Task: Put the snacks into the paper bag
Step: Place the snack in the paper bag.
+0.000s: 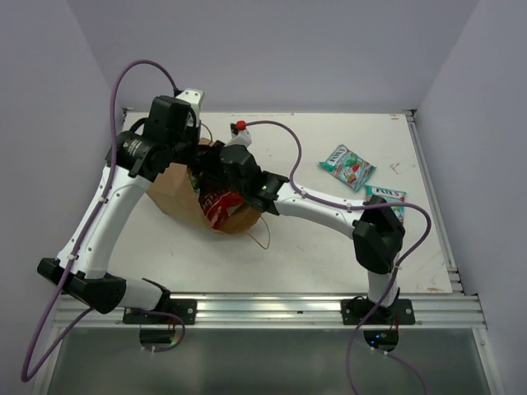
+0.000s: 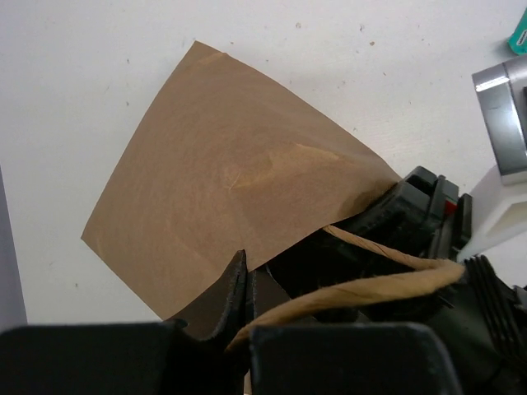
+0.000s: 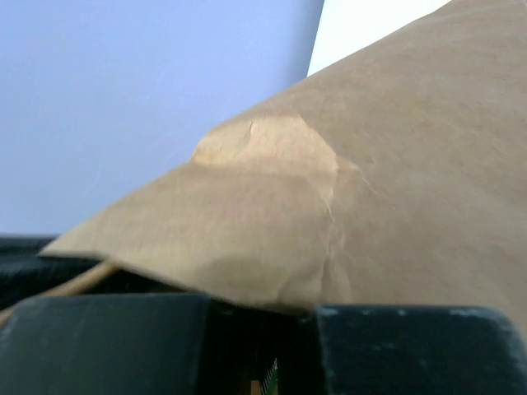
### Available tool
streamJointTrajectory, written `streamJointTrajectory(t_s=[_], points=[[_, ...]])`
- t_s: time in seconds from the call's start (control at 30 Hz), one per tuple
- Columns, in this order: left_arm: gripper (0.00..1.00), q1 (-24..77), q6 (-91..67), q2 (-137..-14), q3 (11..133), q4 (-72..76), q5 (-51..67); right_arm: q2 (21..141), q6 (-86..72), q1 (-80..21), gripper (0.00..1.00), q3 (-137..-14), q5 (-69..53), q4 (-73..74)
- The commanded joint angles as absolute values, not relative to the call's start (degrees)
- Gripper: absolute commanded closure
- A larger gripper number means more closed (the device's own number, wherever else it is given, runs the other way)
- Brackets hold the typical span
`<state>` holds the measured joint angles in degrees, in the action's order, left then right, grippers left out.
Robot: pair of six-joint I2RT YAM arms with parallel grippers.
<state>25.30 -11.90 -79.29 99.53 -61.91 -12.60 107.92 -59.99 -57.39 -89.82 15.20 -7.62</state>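
The brown paper bag (image 1: 175, 194) lies on its side at the left of the table, mouth towards the right. My left gripper (image 2: 241, 276) is shut on the upper edge of that mouth and holds it up; a twisted handle (image 2: 395, 288) loops beside it. My right gripper (image 1: 212, 174) reaches into the mouth, its fingertips hidden under the paper (image 3: 370, 164). A red snack packet (image 1: 221, 206) shows in the bag's mouth. On the table to the right lie a green candy bag (image 1: 347, 164) and a small teal packet (image 1: 385, 196).
The right arm's forearm (image 1: 317, 206) stretches across the middle of the table. A red-tipped cable plug (image 1: 240, 126) sits on the right arm's wrist camera. A loose handle loop (image 1: 262, 234) trails in front of the bag. Walls close in the back and both sides.
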Motion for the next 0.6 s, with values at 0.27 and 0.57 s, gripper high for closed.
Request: streamJointTrajectory(t_s=[0.27, 0.57], points=[[1.0, 26.3, -14.9, -79.7, 103.0, -61.2, -15.1, 102.2, -63.6, -57.1, 0.57, -86.8, 21.6, -7.5], [1.0, 26.3, -14.7, -79.5, 102.9, -60.6, -12.4, 104.3, -63.4, -57.0, 0.88, -88.3, 20.2, -7.3]])
